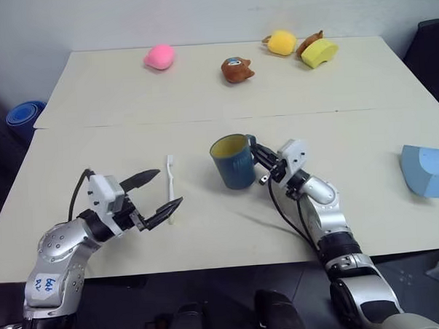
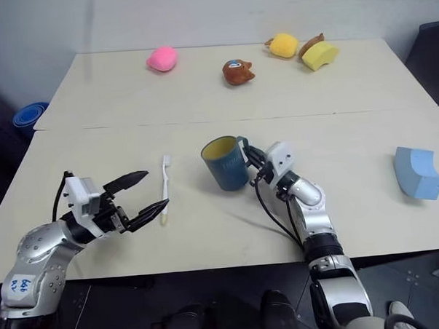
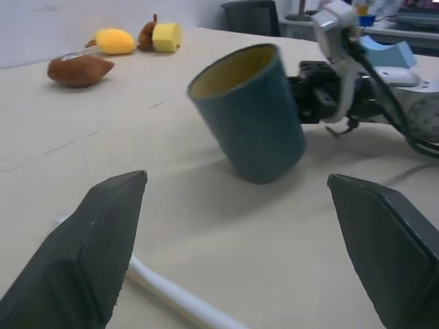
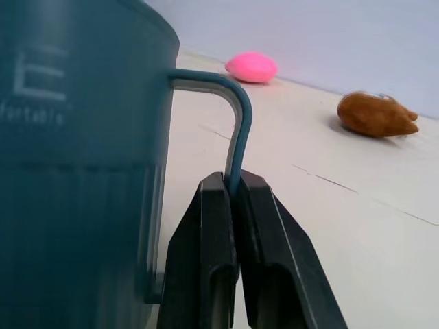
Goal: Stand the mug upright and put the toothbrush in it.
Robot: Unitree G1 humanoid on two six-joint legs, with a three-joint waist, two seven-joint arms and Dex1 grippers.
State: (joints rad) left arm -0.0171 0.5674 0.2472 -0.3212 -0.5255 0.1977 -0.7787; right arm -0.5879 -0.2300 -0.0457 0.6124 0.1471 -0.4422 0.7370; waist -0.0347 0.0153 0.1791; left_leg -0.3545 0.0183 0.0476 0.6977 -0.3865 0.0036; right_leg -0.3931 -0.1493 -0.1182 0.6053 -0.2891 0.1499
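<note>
The dark slate-blue mug (image 1: pixel 232 162) with a yellowish inside stands mouth up near the table's middle, leaning a little to the left. My right gripper (image 1: pixel 257 154) is shut on the mug's handle (image 4: pixel 239 130), its two black fingers pinching the thin loop. The white toothbrush (image 1: pixel 171 187) lies flat on the table left of the mug, bristle end pointing away from me. My left gripper (image 1: pixel 156 192) hangs open just left of the toothbrush's near end, with nothing between its fingers (image 3: pixel 96 247).
At the far side of the table (image 1: pixel 202 92) lie a pink toy (image 1: pixel 159 56), a brown toy (image 1: pixel 236 69), a yellow toy (image 1: pixel 281 42) and a yellow block (image 1: pixel 319 53). A light blue foam block (image 1: pixel 424 171) sits at the right edge.
</note>
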